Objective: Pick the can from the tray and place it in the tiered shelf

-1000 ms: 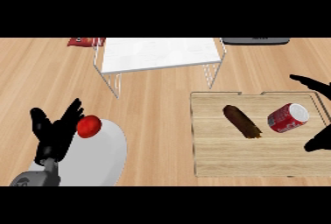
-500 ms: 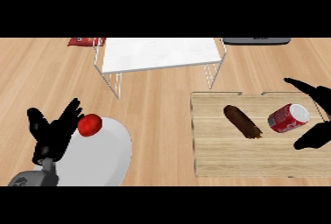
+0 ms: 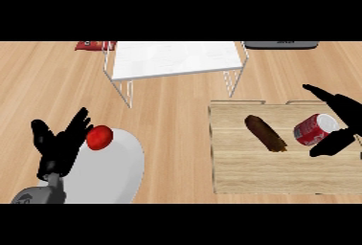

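At right, the right hand (image 3: 344,125) is spread wide around the red can (image 3: 314,129), not closed. The can stands upright on the wooden tray (image 3: 247,172).

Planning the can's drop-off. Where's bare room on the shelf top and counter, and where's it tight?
Tiered shelf top is bare. Bare counter lies between its legs and the tray, and at far left. Tray's near half is bare. Crowded: tray's far half, with the can, brown object and right hand; also the plate with red ball and left hand.
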{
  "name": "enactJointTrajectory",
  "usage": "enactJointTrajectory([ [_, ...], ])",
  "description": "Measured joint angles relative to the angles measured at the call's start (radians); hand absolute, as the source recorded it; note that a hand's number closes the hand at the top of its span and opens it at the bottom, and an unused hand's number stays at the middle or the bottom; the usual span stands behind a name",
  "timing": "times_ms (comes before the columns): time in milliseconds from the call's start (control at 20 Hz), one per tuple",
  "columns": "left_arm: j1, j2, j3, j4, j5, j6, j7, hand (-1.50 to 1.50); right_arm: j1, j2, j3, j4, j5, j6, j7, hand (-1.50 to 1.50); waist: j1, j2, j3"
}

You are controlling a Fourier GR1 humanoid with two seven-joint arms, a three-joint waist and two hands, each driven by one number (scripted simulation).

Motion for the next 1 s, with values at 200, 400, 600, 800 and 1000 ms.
enactJointTrajectory([
  [200,-0.005,0.004,0.011,0.0,0.0,-0.013,0.017,0.0,-0.014,0.03,0.001,0.024,0.03,0.001,-0.031,1.5,-0.001,-0.002,-0.003],
  [400,-0.007,-0.004,0.005,-0.005,-0.005,-0.013,0.021,0.0,-0.027,0.005,0.09,0.036,0.093,0.066,-0.108,1.5,0.004,-0.003,-0.007],
  [600,0.004,-0.001,0.019,-0.015,-0.001,-0.021,0.021,0.0,-0.017,0.011,0.087,0.039,0.103,0.081,-0.175,1.5,0.0,-0.004,-0.008],
  [800,0.014,-0.017,0.01,-0.034,-0.018,-0.006,0.032,0.0,0.009,0.042,0.074,0.017,0.115,0.045,-0.22,1.5,-0.004,-0.006,-0.013],
  [1000,0.029,-0.024,0.005,-0.05,-0.029,-0.004,0.032,0.0,0.035,0.114,0.099,-0.096,0.109,0.051,-0.162,1.5,-0.009,-0.004,-0.007],
])
